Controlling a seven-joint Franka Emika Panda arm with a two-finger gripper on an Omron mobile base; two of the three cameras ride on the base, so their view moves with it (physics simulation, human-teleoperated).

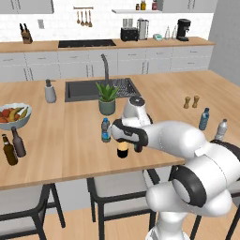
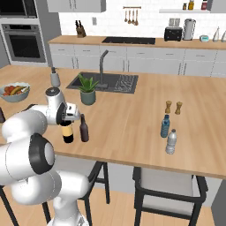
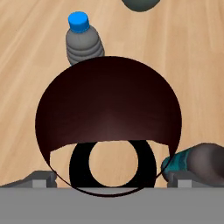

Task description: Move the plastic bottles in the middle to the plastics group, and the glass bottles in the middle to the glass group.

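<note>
While the gripper [image 2: 70, 115] hangs over the wine bottle [image 2: 67, 132] with its jaws spread fully and nothing held, treat that bottle as your heaviest, least forgiving load: glass, stiff, smooth-sided, tall, so likely to tip or slip if you pinch it loosely. In the hand view its dark shoulder [image 3: 109, 105] lies right under the hand, with one fingertip to either side of it. Judging from this, take it at the neck or upper shoulder, squarely, and lift straight up. It stands near the front edge of the counter [image 2: 132, 128], the beer bottle [image 2: 84, 129] just beside it and the water bottle [image 1: 106, 130] close behind. Both crowd the grasp; a sideways swing could knock either over. The plant [image 2: 88, 90] sits further back. The water bottle should be light and may dent under a hard squeeze. The glass group [image 1: 13, 145] waits at the counter's left end by the fruit bowl [image 1: 13, 114]; the plastics group [image 2: 168, 133] stands well apart to the right, near the shakers [image 2: 173, 107].
</note>
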